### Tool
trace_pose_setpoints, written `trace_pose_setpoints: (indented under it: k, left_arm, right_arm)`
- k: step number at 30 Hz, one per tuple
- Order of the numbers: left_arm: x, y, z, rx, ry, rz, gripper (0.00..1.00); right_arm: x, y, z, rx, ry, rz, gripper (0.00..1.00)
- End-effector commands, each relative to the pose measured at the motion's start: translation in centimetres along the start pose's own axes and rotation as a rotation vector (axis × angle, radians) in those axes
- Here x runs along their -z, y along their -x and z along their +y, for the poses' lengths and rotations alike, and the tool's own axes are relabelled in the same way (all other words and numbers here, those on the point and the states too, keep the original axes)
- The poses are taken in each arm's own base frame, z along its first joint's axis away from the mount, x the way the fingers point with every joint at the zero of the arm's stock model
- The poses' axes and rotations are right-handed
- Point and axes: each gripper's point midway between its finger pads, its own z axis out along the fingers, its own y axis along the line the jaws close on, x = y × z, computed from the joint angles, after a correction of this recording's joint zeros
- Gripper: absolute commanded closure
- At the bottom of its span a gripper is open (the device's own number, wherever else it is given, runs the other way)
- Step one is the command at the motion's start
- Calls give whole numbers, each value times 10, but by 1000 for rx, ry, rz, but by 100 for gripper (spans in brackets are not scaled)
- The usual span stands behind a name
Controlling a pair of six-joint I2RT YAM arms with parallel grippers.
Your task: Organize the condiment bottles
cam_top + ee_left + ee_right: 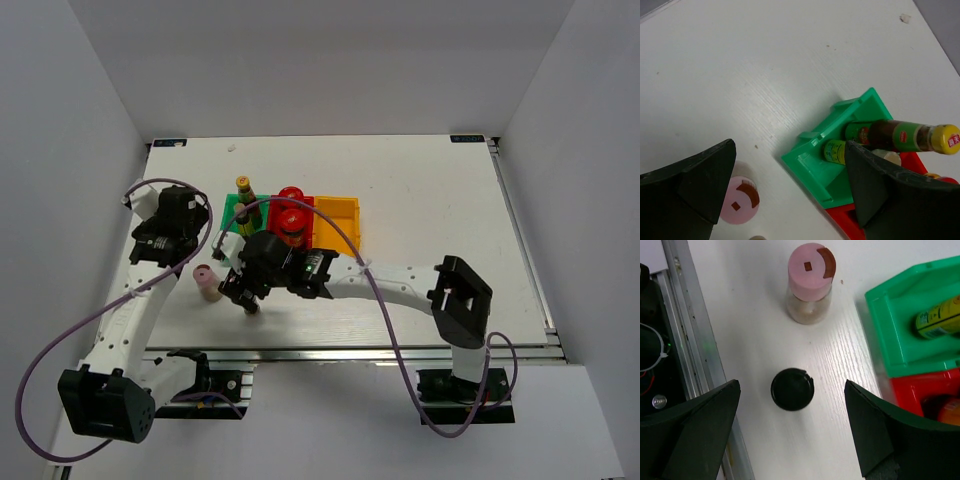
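While my left hand [790,145] and right hand [790,385] both gape wide, the green bin [812,167] holds the tall dark yellow-capped bottle [900,136] and the small yellow bottle [834,151]. The red bin [910,390] beside it holds two red-lidded jars [291,198], with the orange bin [338,215] just beside that. On the white tabletop [430,180] the pink shaker [810,275] stands near the green bin, and the small dark shaker [792,389] stands untouched between my right hand's fingers. White walls [100,80] surround the tabletop.

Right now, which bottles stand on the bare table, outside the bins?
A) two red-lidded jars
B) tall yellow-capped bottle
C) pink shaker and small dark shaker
C: the pink shaker and small dark shaker stand on the table, apart from the green bin.
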Motion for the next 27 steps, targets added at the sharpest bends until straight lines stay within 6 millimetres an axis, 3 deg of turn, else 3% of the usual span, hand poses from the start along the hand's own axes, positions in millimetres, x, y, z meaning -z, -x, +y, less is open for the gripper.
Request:
trace_pose_setpoints:
  k: [1,2,9,10,11,14,15,21,23,26,27]
  left_arm:
    - [14,5,30,105,155,-3,2]
    - [20,12,35,125,159,-26,2]
    - [43,25,44,185,95,-86,2]
    - [44,25,45,184,94,-85,2]
    - [45,25,45,184,94,-83,2]
    - [44,24,45,179,98,-76,2]
    - [44,24,45,181,95,-76,2]
    - [44,23,42,181,68,-78,2]
    - [45,23,42,181,64,-79,2]
    - [46,26,42,189,56,-90,2]
    - [47,26,42,189,53,-90,2]
  right_arm:
    - [-11,36,-6,36,-3,-118,11]
    - [-27,26,-7,31,-1,-91,11]
    - [-77,41,-8,16,-8,-140,11]
    - [-90,32,-8,16,-7,-121,11]
    - [-92,45,-9,16,-8,-148,11]
    - [-110,43,-9,2,-7,-151,11]
    - [-112,57,-10,-3,-13,-197,11]
    - [-137,57,-9,-5,-1,-231,12]
    - [-140,57,-9,-14,0,-236,21]
    - [-132,62,-8,-25,1,-251,57]
    - [-128,64,-8,-26,1,-260,63]
